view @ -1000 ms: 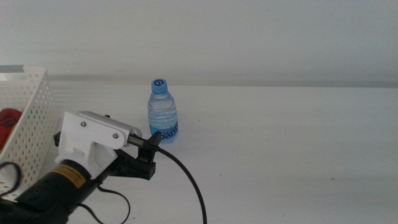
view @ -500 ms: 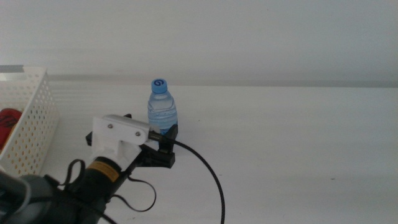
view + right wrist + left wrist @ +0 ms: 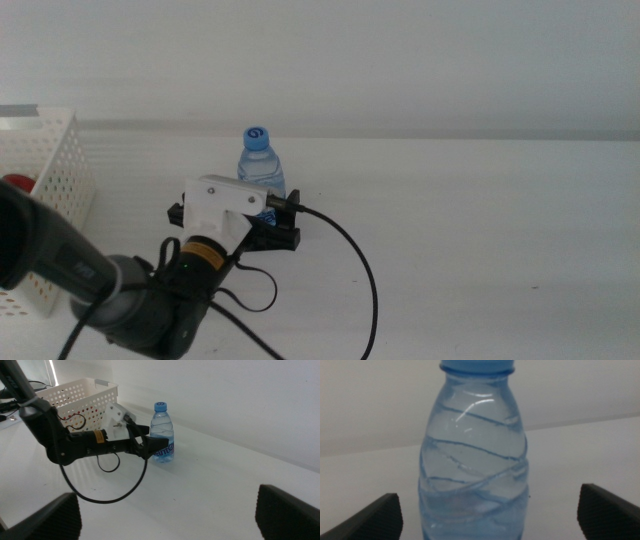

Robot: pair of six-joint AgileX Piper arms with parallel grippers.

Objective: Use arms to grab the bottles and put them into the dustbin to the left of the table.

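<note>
A small clear water bottle [image 3: 262, 165] with a blue cap stands upright on the white table [image 3: 470, 230]. My left gripper [image 3: 236, 218] has come in from the left and is open. Its jaws stand on either side of the bottle's lower body. In the left wrist view the bottle [image 3: 475, 460] fills the middle, with a gap to each jaw of the left gripper [image 3: 492, 510]. The white perforated dustbin [image 3: 52, 170] sits at the left with a red can [image 3: 14, 184] inside. My right gripper [image 3: 167, 517] is open and empty, far back from the bottle [image 3: 162, 434].
The left arm's black cable [image 3: 350, 265] loops over the table to the right of the gripper. The right wrist view shows the left arm [image 3: 85, 442] stretched between the dustbin [image 3: 75, 392] and the bottle. A pale wall rises behind the table.
The left arm has moved forward and to the right, toward the bottle. Its open jaws now flank the bottle, which has not moved.
</note>
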